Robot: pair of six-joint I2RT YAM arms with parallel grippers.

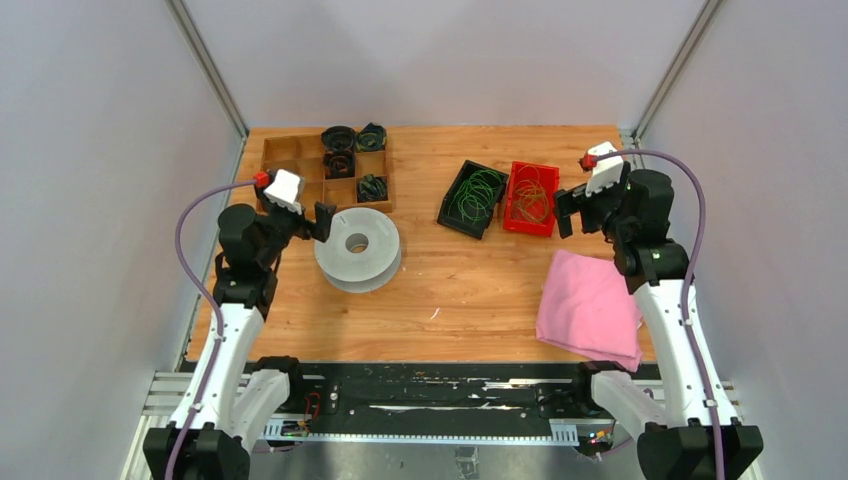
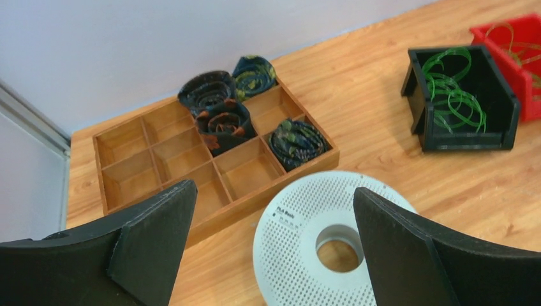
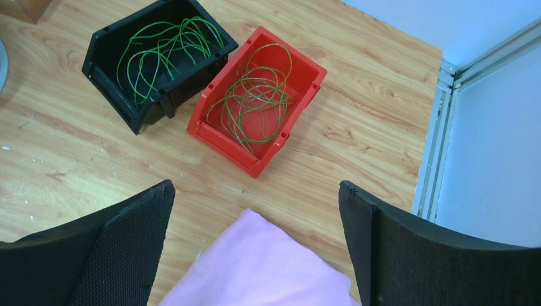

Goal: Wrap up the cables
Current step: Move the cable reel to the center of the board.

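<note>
Thin green cables (image 1: 480, 193) (image 3: 163, 51) curl in loops inside a black bin (image 1: 452, 205). Olive-brown cables (image 1: 533, 200) (image 3: 255, 102) lie in the red bin (image 1: 512, 195) beside it. A grey perforated spool (image 1: 380, 255) (image 2: 300, 255) lies flat at centre left. My left gripper (image 1: 320, 222) (image 2: 274, 189) hovers open above the spool's left side, holding nothing. My right gripper (image 1: 563, 212) (image 3: 256, 185) hangs open just right of the red bin, above the top corner of a pink cloth, and is empty too.
A wooden divided tray (image 1: 290, 155) (image 2: 159, 159) at the back left holds several dark cloth rolls (image 1: 340, 150) (image 2: 220, 105). A pink cloth (image 1: 590, 305) (image 3: 268, 268) lies at the front right. Metal frame posts and walls stand close on both sides.
</note>
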